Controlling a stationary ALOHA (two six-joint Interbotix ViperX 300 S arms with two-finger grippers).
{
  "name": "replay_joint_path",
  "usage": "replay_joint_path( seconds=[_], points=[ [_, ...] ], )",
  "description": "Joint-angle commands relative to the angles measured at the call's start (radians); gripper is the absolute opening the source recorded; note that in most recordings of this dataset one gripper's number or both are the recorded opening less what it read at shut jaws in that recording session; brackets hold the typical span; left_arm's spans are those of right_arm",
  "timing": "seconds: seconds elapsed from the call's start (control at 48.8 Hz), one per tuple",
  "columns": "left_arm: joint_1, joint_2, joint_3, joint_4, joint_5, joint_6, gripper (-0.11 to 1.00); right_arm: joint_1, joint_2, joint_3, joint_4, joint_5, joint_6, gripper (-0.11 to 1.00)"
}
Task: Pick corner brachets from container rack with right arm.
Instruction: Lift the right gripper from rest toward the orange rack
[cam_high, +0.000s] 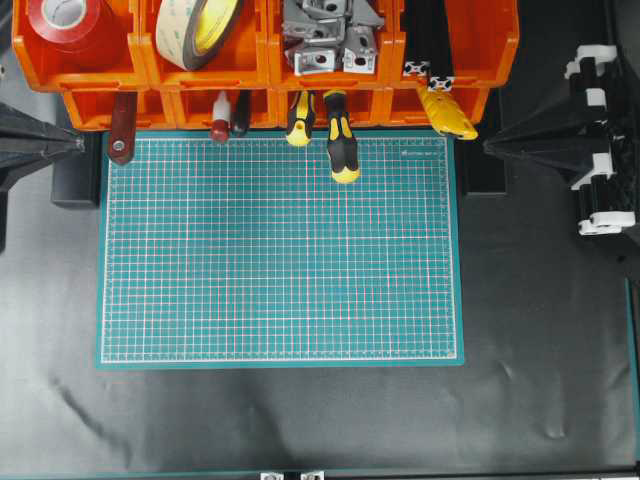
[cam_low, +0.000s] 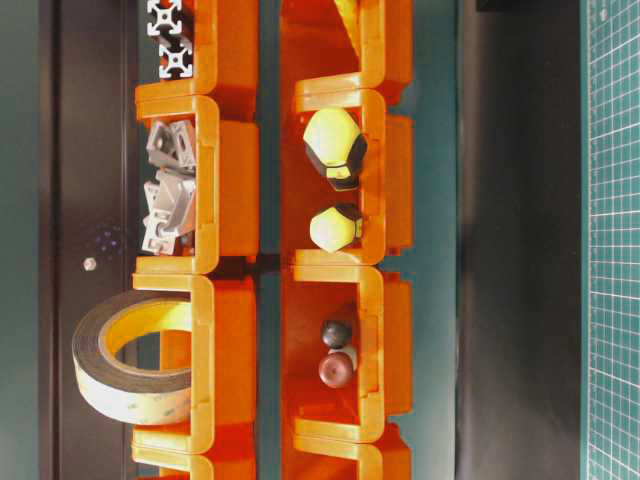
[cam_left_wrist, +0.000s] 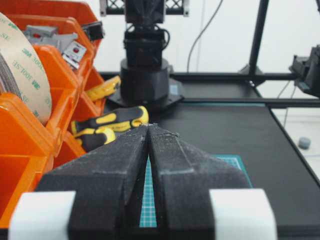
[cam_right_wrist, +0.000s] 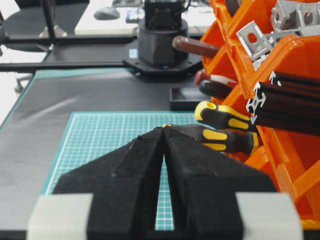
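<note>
Nearest the right wrist camera, the right hand (cam_right_wrist: 163, 129) fills the foreground, its two tapered fingers pressed together on nothing, tips toward the green cutting mat (cam_high: 280, 250). The corner brachets (cam_right_wrist: 260, 37) lie heaped in an upper bin of the orange container rack (cam_high: 330, 75), toward two o'clock from this hand and well apart from it. In the overhead view that bin sits at twelve o'clock. The left hand (cam_left_wrist: 149, 127), also closed and empty, seems no nearer.

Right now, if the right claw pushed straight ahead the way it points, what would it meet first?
Nothing close: the shut right claw points over the green cutting mat toward the opposite arm's base. The yellow-black screwdriver handles lie just off that line, though depth is unclear.
</note>
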Motion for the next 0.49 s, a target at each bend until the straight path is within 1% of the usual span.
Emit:
replay_joint_path(
  seconds=[0.0,0.02,0.061,0.082,0.123,0.225,0.328,0.471],
  points=[
    [-0.014,0.006,-0.040,0.035,0.008,-0.006,0.06,-0.009,0.008,-0.025,0.006,-0.009,0.005,0.01],
    [-0.014,0.002,-0.046,0.035,0.011,-0.006,0.06,-0.009,0.005,-0.034,0.006,-0.002,0.005,0.02],
    [-0.017,-0.002,-0.058,0.035,0.021,-0.008,0.04,-0.009,0.002,-0.048,0.006,0.028,0.008,0.05],
    [-0.017,-0.003,-0.064,0.035,0.029,-0.009,0.02,-0.009,-0.002,-0.058,0.006,0.049,0.011,0.04],
    [-0.021,-0.006,-0.080,0.035,0.054,-0.009,0.00,-0.009,-0.008,-0.084,0.008,0.121,0.020,-0.01],
    [-0.037,-0.009,-0.118,0.035,0.156,-0.012,0.00,-0.009,-0.021,-0.155,0.008,0.291,0.051,-0.01],
    [-0.035,-0.014,-0.152,0.035,0.270,-0.012,0.00,-0.011,-0.029,-0.253,0.006,0.469,0.078,-0.01],
    [-0.031,-0.015,-0.212,0.035,0.371,-0.012,0.00,-0.011,-0.008,-0.408,0.006,0.752,0.087,-0.01]
  ],
)
